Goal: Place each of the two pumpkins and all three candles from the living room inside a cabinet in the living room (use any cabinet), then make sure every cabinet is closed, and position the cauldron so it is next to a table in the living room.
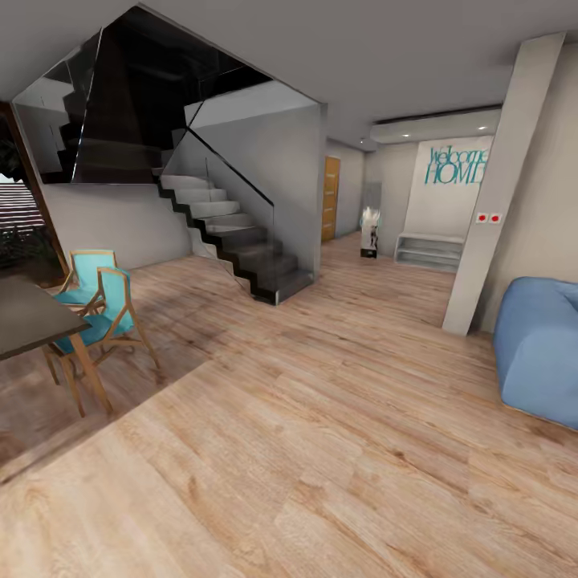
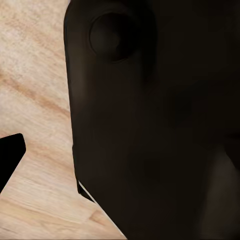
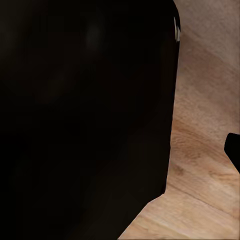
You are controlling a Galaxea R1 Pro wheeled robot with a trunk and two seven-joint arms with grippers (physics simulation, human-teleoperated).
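The head view looks across a wood floor (image 1: 321,449) in an open room. At the far right, a wall panel (image 1: 449,189) carries teal lettering that reads "Welcome HOME", its last letters cut off by a slanted pale pillar (image 1: 502,193). Two small red marks (image 1: 488,217) sit on that pillar; what they are is too small to tell. Below the lettering stands a low pale shelf (image 1: 429,250). A wooden door (image 1: 331,199) is farther left, beyond a dark staircase (image 1: 241,241) with glass rails. At the near left, a dark dining table (image 1: 28,317) stands with teal chairs (image 1: 100,309) beside it. A blue sofa (image 1: 539,353) sits at the right edge.

None of the pumpkins, candles, cabinets or the cauldron can be seen here.

Each wrist view shows a dark robot body (image 2: 160,125) close up over the wood floor. Whether either pincer is wide or narrow cannot be told.
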